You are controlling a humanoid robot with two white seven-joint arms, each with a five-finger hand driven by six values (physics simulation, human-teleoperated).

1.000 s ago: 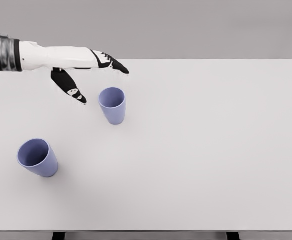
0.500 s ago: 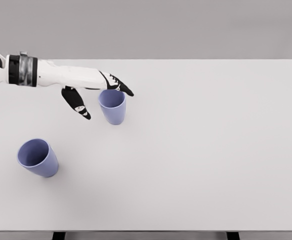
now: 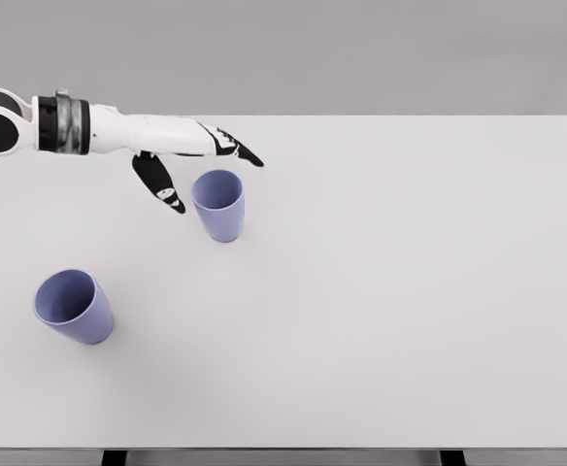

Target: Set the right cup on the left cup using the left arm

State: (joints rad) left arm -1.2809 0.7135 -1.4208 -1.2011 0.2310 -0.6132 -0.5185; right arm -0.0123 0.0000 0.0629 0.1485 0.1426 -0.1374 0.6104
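A plain grey backdrop stands behind a white desk [image 3: 390, 320]. The right cup [image 3: 218, 205], a lavender tumbler, stands upright toward the desk's far-left part; the left cup [image 3: 73, 305] sits nearer the front-left corner, well apart from it. The left hand [image 3: 188, 155] hovers just behind the right cup, fingers [image 3: 240, 150] straight and close together, thumb hanging down, holding nothing. The cup looks light, rigid and smooth, likely slippery; gripping around its upper wall seems best.
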